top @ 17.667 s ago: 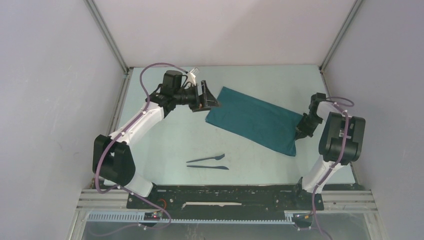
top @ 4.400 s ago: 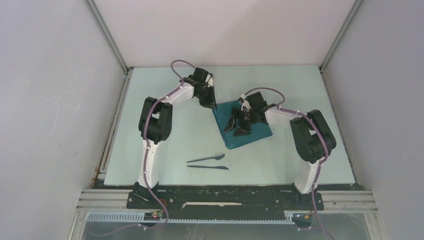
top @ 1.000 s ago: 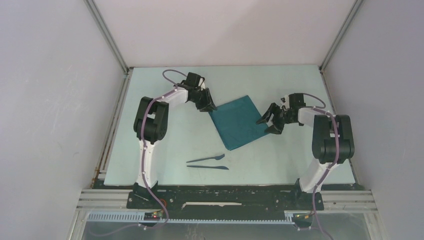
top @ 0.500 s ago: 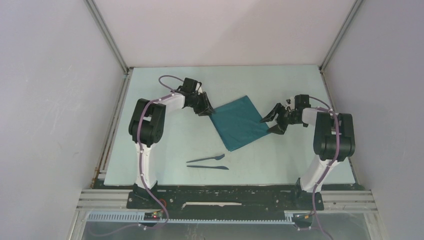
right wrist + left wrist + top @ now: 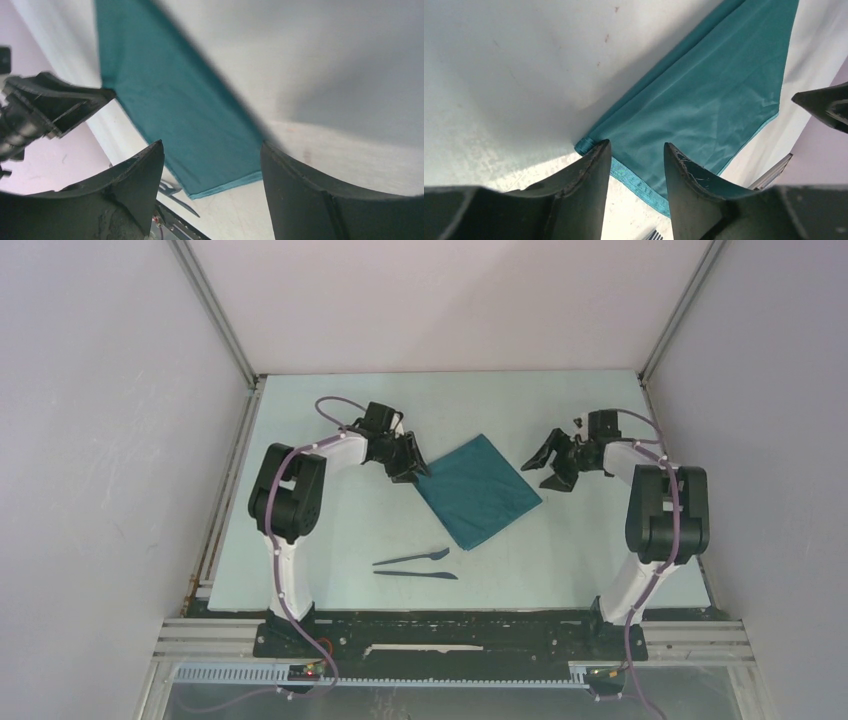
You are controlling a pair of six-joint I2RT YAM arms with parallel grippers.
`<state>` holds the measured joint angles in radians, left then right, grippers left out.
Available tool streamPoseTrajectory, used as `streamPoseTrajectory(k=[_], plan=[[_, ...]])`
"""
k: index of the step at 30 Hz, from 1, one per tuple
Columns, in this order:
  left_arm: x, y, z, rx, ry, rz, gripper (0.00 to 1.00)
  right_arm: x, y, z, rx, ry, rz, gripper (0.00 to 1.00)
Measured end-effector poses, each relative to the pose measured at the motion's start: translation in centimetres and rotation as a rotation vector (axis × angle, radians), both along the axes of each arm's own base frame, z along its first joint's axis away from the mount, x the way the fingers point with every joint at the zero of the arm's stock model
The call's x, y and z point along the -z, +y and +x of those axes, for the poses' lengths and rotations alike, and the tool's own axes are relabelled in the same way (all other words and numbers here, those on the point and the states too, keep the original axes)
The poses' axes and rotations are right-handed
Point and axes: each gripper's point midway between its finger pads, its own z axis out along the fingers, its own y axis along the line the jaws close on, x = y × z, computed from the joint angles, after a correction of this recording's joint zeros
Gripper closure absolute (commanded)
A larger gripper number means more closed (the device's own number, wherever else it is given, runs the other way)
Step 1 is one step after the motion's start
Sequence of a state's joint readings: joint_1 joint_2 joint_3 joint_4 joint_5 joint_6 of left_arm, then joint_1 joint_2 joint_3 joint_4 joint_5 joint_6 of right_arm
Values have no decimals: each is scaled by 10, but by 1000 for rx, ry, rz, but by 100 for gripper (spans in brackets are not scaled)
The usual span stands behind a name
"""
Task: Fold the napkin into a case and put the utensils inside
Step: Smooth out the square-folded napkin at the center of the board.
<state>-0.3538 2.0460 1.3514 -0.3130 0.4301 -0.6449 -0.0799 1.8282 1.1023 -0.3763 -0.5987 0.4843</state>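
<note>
The teal napkin (image 5: 478, 490) lies flat mid-table, folded into a layered square turned like a diamond, wider than a narrow case. My left gripper (image 5: 412, 466) is open at its left corner. In the left wrist view the hemmed corner (image 5: 586, 145) lies on the table between the spread fingers (image 5: 589, 172), not pinched. My right gripper (image 5: 546, 462) is open just right of the napkin, clear of its edge, with the cloth (image 5: 175, 110) beyond the gap. The utensils, a fork (image 5: 412, 557) and a knife (image 5: 416, 574), lie side by side nearer the front.
The pale table (image 5: 330, 530) is boxed in by light walls and metal corner posts (image 5: 215, 315). The black base rail (image 5: 450, 635) runs along the near edge. The left arm's elbow stands at the table's left, the right arm's at its right.
My right gripper has backed off the napkin's right edge, up and to the right. My left gripper has slid down to the left corner and its jaws have widened. The napkin has turned slightly.
</note>
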Motion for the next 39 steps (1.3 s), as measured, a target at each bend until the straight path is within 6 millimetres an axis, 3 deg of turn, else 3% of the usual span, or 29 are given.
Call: streamPoseTrajectory(k=[3, 8, 12, 15, 19, 25, 32, 39], plan=[[-9, -4, -2, 18, 4, -6, 47, -21, 31, 8, -61, -87, 43, 19], [-34, -18, 3, 47, -24, -80, 53, -54, 106, 37, -192, -228, 189, 17], [-40, -22, 8, 52, -44, -104, 60, -61, 157, 67, -252, -297, 300, 17], [-34, -22, 9, 46, -32, -106, 62, -54, 176, 78, -256, -291, 368, 17], [-15, -17, 10, 30, 3, -87, 64, -34, 184, 94, -234, -260, 411, 17], [7, -2, 4, -7, 51, -63, 66, -5, 177, 109, -191, -201, 421, 18], [8, 1, 5, -16, 50, -86, 67, -3, 165, 141, -158, -221, 437, 18], [8, 2, 5, -14, 47, -96, 67, 0, 155, 152, -117, -187, 493, 18]])
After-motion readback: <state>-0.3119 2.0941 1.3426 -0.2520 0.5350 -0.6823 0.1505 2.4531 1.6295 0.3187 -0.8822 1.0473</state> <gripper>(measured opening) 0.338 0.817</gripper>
